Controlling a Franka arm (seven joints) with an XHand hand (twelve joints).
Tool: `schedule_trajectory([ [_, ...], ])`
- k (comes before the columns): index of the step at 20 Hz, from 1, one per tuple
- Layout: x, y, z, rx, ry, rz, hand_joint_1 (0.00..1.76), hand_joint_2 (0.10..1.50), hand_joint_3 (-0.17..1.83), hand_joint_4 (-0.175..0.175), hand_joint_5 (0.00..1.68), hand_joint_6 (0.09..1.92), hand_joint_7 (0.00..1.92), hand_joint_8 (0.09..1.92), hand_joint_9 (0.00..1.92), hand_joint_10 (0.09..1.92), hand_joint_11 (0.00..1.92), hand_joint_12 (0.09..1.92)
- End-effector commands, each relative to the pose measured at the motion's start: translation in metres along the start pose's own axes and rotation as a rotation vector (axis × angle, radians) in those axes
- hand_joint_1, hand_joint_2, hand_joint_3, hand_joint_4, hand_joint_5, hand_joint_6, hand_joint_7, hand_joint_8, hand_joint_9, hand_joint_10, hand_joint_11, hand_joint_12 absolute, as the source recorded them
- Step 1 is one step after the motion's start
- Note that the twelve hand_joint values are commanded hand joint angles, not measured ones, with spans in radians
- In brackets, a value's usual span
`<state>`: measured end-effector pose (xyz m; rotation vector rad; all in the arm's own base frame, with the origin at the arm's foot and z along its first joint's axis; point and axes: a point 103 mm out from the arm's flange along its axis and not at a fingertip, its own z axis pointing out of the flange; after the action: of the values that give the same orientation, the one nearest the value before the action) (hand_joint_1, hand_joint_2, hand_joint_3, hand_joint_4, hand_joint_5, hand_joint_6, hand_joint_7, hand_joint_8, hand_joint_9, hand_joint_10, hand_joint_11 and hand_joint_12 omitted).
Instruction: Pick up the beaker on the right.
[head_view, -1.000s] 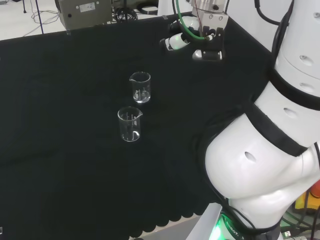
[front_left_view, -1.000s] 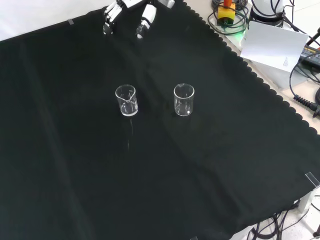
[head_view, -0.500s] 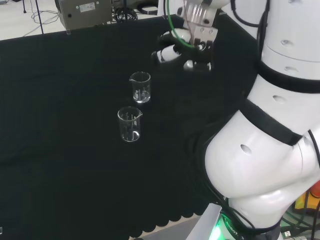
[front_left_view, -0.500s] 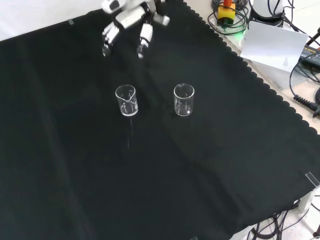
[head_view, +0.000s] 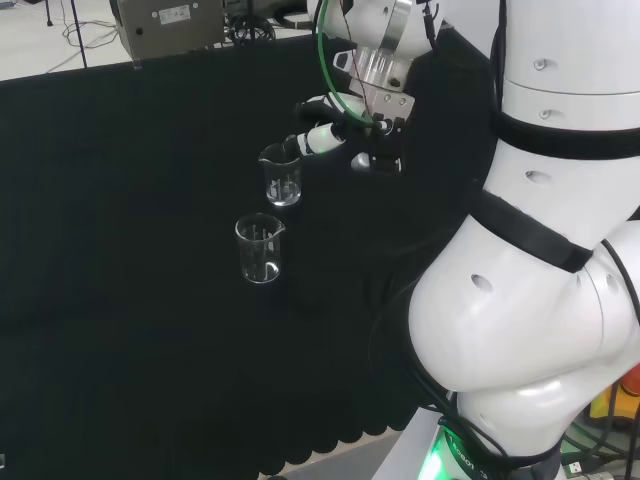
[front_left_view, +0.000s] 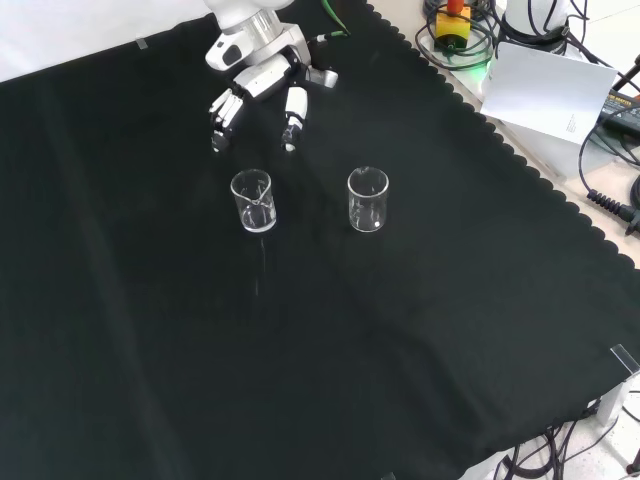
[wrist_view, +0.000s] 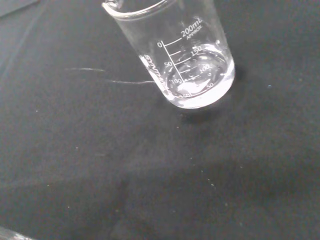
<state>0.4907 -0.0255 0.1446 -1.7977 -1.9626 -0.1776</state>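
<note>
Two clear, empty beakers stand upright on the black cloth. In the front view they are side by side: the left beaker (front_left_view: 252, 201) and the right beaker (front_left_view: 368, 199). In the head view the left one is the farther beaker (head_view: 282, 175) and the right one is the nearer beaker (head_view: 260, 248). My hand (front_left_view: 262, 78) hovers just beyond the left beaker, fingers (front_left_view: 222, 110) relaxed and spread, holding nothing. In the head view the hand (head_view: 338, 131) is close to the right of the farther beaker. The wrist view has one graduated beaker (wrist_view: 185, 55) close ahead.
The arm's white links (head_view: 540, 300) stand at the right of the head view. A grey device (head_view: 170, 25) sits beyond the cloth's far edge. A white sheet (front_left_view: 545, 92) and cables (front_left_view: 610, 200) lie off the cloth's scalloped edge (front_left_view: 500, 140).
The hand has come down from the cloth's far edge in the front view to just beyond the left beaker. Both beakers stand where they were.
</note>
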Motion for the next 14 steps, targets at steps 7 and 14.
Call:
schedule_trajectory([
  [7, -0.014, 0.012, 0.022, -0.004, 0.066, -0.045, 0.70, 0.80, 0.06, -0.047, 0.38, 0.09, 0.22, 0.68, 0.40, 0.67, 0.07, 1.44],
  [14, -0.020, 0.028, 0.020, -0.025, 0.096, -0.124, 0.71, 0.79, 0.06, -0.049, 0.40, 0.09, 0.23, 0.69, 0.40, 0.66, 0.07, 1.44],
])
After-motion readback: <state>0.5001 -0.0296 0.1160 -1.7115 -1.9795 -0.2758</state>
